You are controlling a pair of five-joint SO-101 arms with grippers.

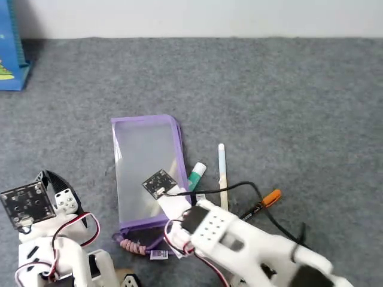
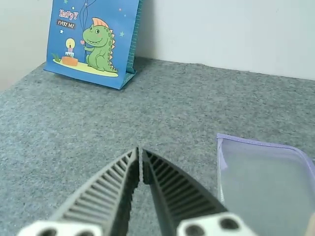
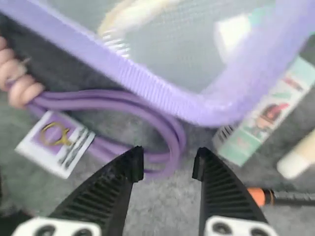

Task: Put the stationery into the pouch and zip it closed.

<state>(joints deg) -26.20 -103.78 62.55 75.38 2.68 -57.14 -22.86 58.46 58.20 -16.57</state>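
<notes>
The blue gift bag (image 2: 123, 29), standing at the far left of the scene, carries two short lines of coloured capitals in the upper left corner of its face, beside a green dinosaur (image 2: 101, 42). A white and purple tag (image 3: 55, 142) on the cord (image 3: 123, 105) at the near end of the pouch (image 3: 197, 54) bears a gold emblem and fine dark lines, too blurred to read. The green-and-white stick (image 3: 261, 118) just right of the pouch shows a barcode and small print, also illegible.
</notes>
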